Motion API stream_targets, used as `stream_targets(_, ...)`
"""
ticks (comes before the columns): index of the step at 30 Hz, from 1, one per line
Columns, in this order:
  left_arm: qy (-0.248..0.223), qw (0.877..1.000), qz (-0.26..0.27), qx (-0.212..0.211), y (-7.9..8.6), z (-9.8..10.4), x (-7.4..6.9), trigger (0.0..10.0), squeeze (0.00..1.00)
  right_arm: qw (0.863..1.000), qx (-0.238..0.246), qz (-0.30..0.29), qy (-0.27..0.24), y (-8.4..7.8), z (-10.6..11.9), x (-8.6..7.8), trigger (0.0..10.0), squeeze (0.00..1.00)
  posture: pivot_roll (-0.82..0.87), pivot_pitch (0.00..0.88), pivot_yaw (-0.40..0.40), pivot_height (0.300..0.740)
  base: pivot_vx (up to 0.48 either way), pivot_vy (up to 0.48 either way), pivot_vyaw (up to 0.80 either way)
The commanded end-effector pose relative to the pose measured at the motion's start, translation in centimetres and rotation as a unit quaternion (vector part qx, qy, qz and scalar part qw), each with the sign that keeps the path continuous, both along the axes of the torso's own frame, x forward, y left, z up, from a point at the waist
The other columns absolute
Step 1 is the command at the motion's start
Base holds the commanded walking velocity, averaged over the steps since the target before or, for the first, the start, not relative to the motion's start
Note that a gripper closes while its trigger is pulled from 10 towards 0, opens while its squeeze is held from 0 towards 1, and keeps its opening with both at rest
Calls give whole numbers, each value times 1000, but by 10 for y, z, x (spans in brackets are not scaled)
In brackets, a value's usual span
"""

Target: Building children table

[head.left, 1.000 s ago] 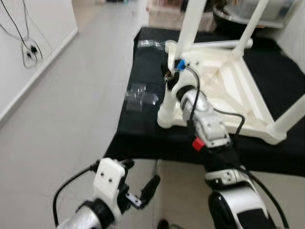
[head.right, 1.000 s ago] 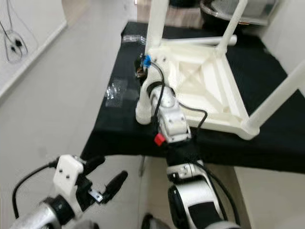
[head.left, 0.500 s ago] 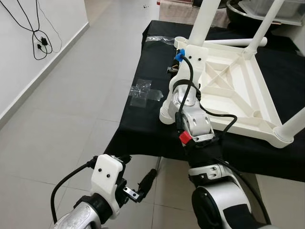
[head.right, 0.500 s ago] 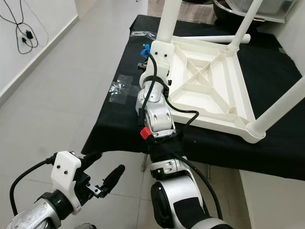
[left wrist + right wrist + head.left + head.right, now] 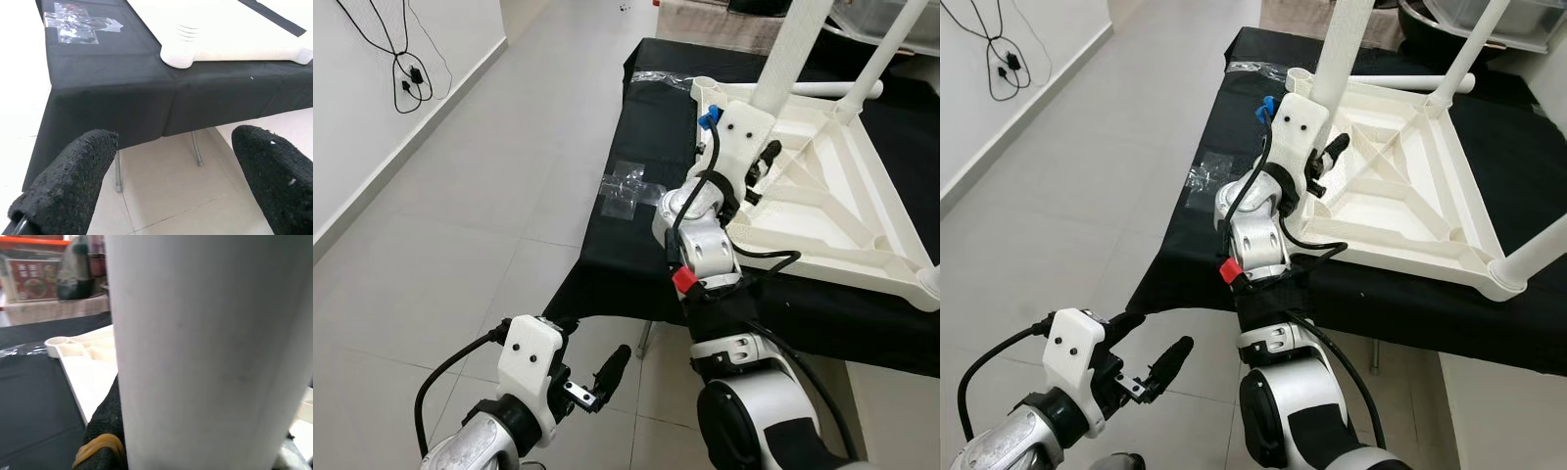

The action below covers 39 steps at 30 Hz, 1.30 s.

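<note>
Right wrist view: white table leg [image 5: 205, 347] against right hand [image 5: 1324, 168].

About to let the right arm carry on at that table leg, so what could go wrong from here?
1. The right gripper sits hard against the upright white leg; a sideways push could tip the leg or drag the upturned table top across the black cloth.
2. The table top's near corner lies close to the cloth's edge, so dragging it forward might slide it off.
</note>
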<state>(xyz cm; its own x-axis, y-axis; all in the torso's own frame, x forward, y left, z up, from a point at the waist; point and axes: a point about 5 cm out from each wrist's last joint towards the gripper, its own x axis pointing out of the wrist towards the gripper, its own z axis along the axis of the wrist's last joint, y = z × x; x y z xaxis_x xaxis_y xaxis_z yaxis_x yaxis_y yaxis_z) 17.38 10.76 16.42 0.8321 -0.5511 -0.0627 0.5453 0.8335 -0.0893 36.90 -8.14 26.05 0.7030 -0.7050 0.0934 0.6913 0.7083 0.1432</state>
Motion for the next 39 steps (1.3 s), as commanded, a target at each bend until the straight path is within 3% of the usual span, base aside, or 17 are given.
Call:
stream_targets(1, 6, 1000, -1, 7, 0, -3, -1, 10000, 0, 992, 48, -6, 116, 14, -52, -5, 10000, 0, 159, 185, -113, 740, 0, 0, 0)
stream_targets(4, 7, 1000, -2, 6, -1, -4, -1, 10000, 0, 986, 85, -11, 140, 12, -57, -2, 10000, 0, 160, 180, -113, 740, 0, 0, 0)
stream_targets(9, 6, 1000, -4, 7, -1, -4, -1, 10000, 0, 983, 102, -25, 153, 7, -59, 0, 10000, 0, 160, 179, -114, 740, 0, 0, 0)
stream_targets(10, 6, 1000, -4, 6, -1, -5, -1, 10000, 0, 974, 143, -35, 172, 1, -66, 1, 10000, 0, 160, 179, -114, 740, 0, 0, 0)
stream_targets(15, 5, 1000, -5, 8, -1, -5, 0, 10000, 0, 976, 133, -46, 165, -5, -65, 2, 10000, 0, 160, 179, -115, 740, 0, 0, 0)
stream_targets(19, 5, 1000, -9, 9, -1, -5, 0, 10000, 0, 968, 178, -44, 173, -3, -75, -1, 10000, 0, 161, 179, -112, 740, 0, 0, 0)
stream_targets(24, 4, 1000, -8, 10, -1, -5, 1, 10000, 0, 971, 164, -22, 172, 2, -80, -1, 10000, 0, 165, 180, -111, 740, 0, 0, 0)
stream_targets(28, 3, 1000, -5, 10, 0, -5, 2, 10000, 0, 990, 107, 48, 76, 11, -43, 7, 10000, 0, 159, 188, -108, 740, 0, 0, 0)
stream_targets(34, 2, 1000, -3, 9, 0, -6, 5, 10000, 0, 994, 85, 64, 11, 9, -12, 9, 10000, 0, 154, 182, -109, 740, 0, 0, 0)
stream_targets(36, 5, 1000, 1, 0, 0, -6, 8, 10000, 0, 992, 85, 87, -44, 6, 17, 6, 10000, 0, 144, 175, -105, 740, 0, 0, 0)
stream_targets(39, 6, 1000, 1, -2, 0, -6, 8, 10000, 0, 991, 85, 91, -51, 6, 21, 5, 10000, 0, 144, 175, -105, 740, 0, 0, 0)
